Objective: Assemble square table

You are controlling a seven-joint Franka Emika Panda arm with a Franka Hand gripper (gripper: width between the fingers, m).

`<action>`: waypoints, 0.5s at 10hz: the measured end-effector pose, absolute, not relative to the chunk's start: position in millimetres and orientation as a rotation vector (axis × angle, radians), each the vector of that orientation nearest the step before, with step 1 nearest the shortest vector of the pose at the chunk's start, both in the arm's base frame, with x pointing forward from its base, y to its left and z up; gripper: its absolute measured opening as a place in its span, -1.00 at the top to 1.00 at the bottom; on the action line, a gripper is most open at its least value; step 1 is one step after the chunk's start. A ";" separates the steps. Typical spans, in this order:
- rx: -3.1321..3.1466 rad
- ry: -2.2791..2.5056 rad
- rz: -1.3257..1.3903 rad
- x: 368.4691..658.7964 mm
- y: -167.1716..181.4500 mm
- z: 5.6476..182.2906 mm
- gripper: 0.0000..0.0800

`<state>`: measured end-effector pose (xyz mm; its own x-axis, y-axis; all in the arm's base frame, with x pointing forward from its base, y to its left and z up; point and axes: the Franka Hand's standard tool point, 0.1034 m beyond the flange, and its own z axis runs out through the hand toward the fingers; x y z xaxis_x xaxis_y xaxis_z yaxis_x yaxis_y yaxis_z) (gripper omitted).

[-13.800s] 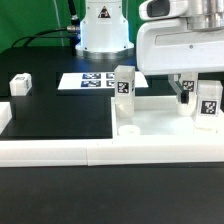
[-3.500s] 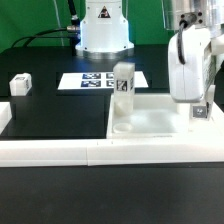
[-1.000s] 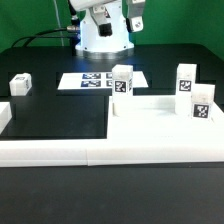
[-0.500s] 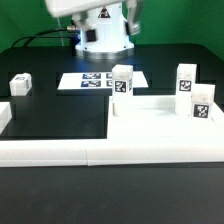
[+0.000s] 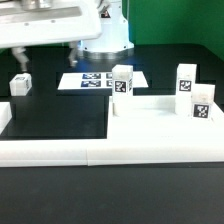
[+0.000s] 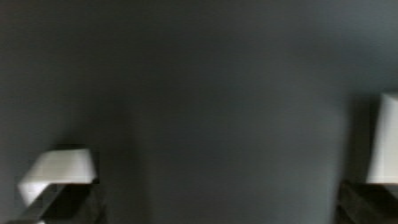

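Black tabletop (image 5: 60, 115), white tagged square table (image 5: 160, 125)

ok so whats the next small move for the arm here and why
Probably lower the open gripper onto the loose leg lying on the exterior view's left. Three legs already stand on the tabletop, and the arm hangs right above that last one.

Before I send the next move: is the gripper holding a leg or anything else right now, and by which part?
Nothing is held. The gripper hangs open above the loose leg at the exterior view's left; in the wrist view only dark table shows between its fingers.
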<state>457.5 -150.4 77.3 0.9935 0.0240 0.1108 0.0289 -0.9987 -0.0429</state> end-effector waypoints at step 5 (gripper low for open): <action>-3.094 -0.081 -0.183 456.7 -169.9 77.4 -0.62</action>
<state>456.7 -169.9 77.4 0.9917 0.0497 0.1187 0.0545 -0.9978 -0.0375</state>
